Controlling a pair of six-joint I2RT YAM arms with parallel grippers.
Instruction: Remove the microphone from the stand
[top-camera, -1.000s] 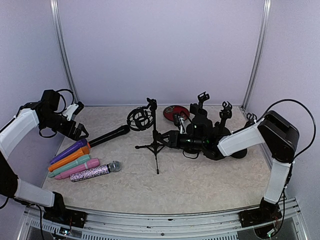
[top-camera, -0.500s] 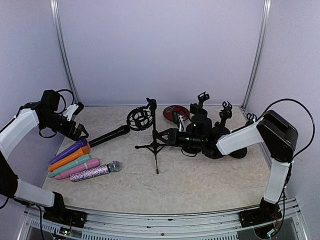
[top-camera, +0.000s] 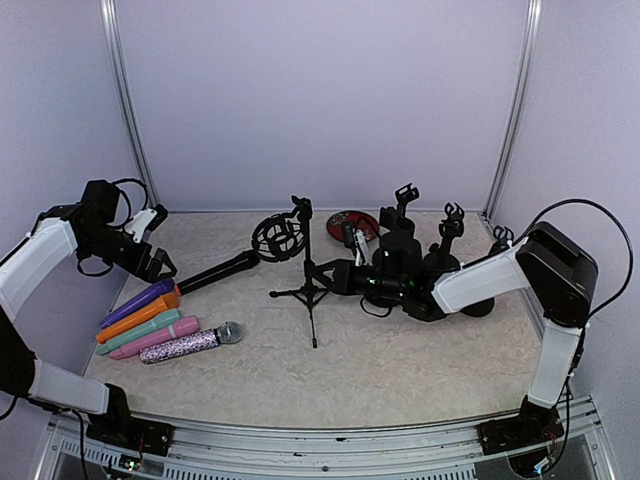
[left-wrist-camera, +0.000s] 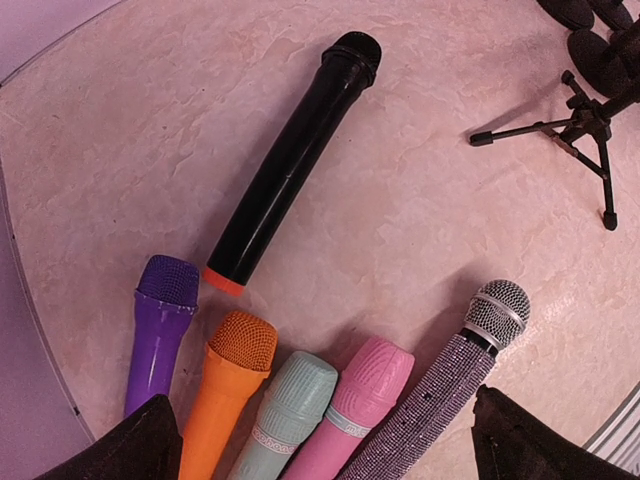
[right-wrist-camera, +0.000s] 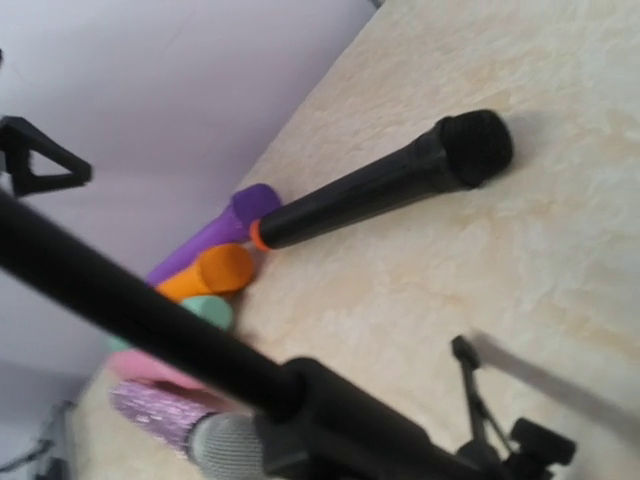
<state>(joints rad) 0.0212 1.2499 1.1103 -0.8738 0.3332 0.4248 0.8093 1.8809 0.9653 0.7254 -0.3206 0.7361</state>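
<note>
Black with an orange tail end: located the microphone lying flat on the worktop, left of the stand, head pointing toward the shock mount, apparently touching neither. Found no microphone seated in that mount. Judged the removal itself done, or all but done; saw the right hand still at work at the stand.

Placed the right hand low against the stand's pole, near the tripod hub. Could not tell from either view whether pinching the pole or merely beside it. Recorded the left hand well apart by the left wall, fingers spread wide, holding nothing, hovering over 5 coloured microphones laid in a row.

Compared with 1 second earlier: noted the right hand slightly nearer the pole. Detected no shift in the black microphone, the row of 5 or the left arm.
</note>
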